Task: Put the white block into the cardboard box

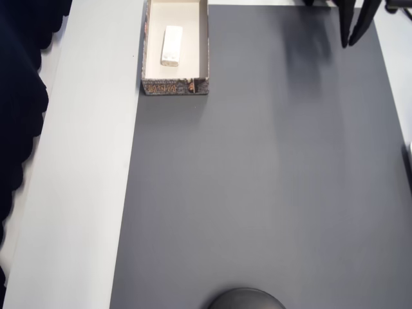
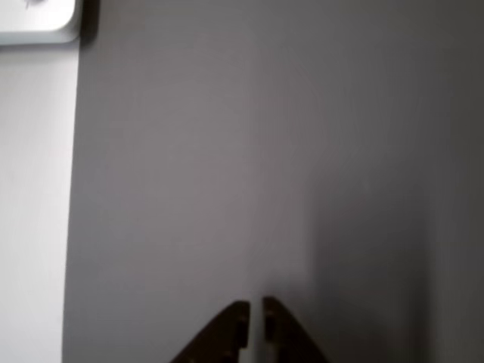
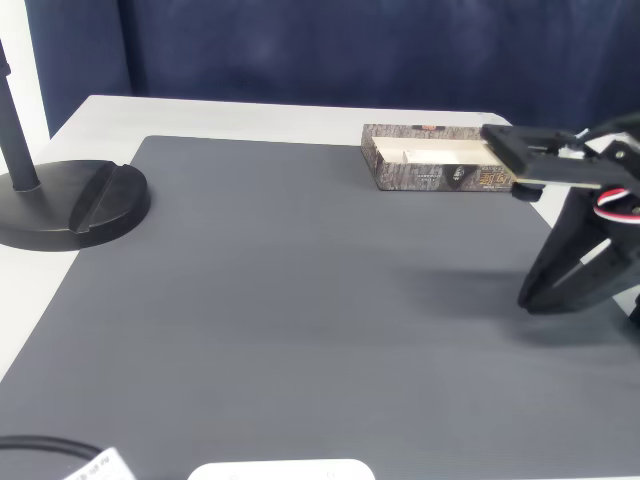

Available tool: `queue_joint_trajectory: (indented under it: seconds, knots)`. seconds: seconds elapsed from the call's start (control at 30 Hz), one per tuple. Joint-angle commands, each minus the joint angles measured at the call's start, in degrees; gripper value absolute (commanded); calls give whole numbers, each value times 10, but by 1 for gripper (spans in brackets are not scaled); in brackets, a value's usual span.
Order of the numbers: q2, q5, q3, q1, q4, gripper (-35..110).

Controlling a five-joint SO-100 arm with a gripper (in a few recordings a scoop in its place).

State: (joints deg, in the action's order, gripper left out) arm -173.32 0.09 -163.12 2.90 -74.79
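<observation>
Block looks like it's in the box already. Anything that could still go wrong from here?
The block lies inside the box; little is left to fail. The pincer hangs low over the mat, fingers nearly together: a careless sweep toward the box could nudge it. The box straddles the mat's edge, so it may slide unevenly.

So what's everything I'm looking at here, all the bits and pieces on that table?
white block: one, white, lying inside the box, lengthwise along it.
cardboard box: one, cream inside with brown-grey printed sides, at the top left of the overhead view, straddling the mat's edge.
mat: one, dark grey, covering most of the table.
table: one, pale white, showing around the mat.
stand base: one, black and round with a pole, at the left in the fixed view.
curtain: dark blue, behind the table.
white flat thing: one, at the near edge; can't tell what it is.
gripper: one, dark, jaws nearly together and empty, over bare mat away from the box.
</observation>
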Motion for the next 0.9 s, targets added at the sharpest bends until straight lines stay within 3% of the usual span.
queue_joint_trajectory:
  seconds: [0.0, 0.87]
  knots:
    - [-41, 4, -36, -11, 41, -2]
    - [-148, -14, -120, -31, 58, -2]
